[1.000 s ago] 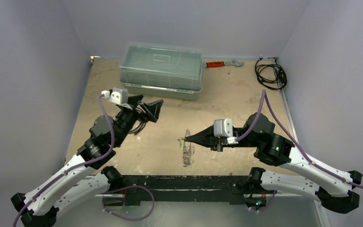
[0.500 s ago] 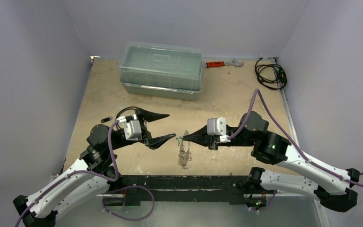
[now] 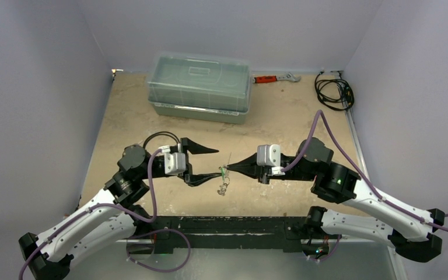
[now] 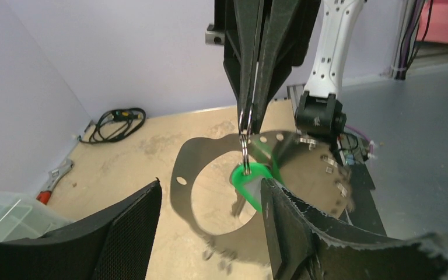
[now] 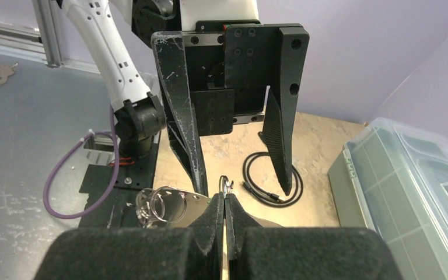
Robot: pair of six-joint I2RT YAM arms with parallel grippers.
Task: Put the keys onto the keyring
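right gripper: the right gripper [image 3: 228,170] has its fingers pressed together on the thin wire of the keyring [image 4: 245,137] and holds it in the air over the near middle of the table [image 3: 280,125].
left gripper: the left gripper [image 3: 213,163] is part open and has hold of nothing. its fingers straddle the hanging bundle with a clear gap between them.
task's thing: the green key [image 4: 249,179] hangs on the wire just under the right fingertips. the flat oval tag [image 4: 182,175] swings behind it, blurred. a few small metal rings and clips dangle lowest, on the tag's edge.
key relation: the two grippers meet nose to nose along the table's width, with the bundle between them at the right one's tip. the bundle's long axis runs straight down from the pinch, across the left jaws' line of approach.
nearer arm: the left is the free one. its near finger sits just beside the green head; contact cannot be told.
judgement: the next move looks like the left closing on the green head or the ring to steady it. the target is thin and free to swing, so a miss is likely.
surface: mottled tan board, bare beneath the bundle.
room: pale walls [image 3: 41,87] on three sides. a clear storage box [image 3: 199,86] stands at the back, a wrench [image 3: 274,77] just beside it and a coiled black cable [image 3: 333,92] in the far right corner, all well apart from the grippers.
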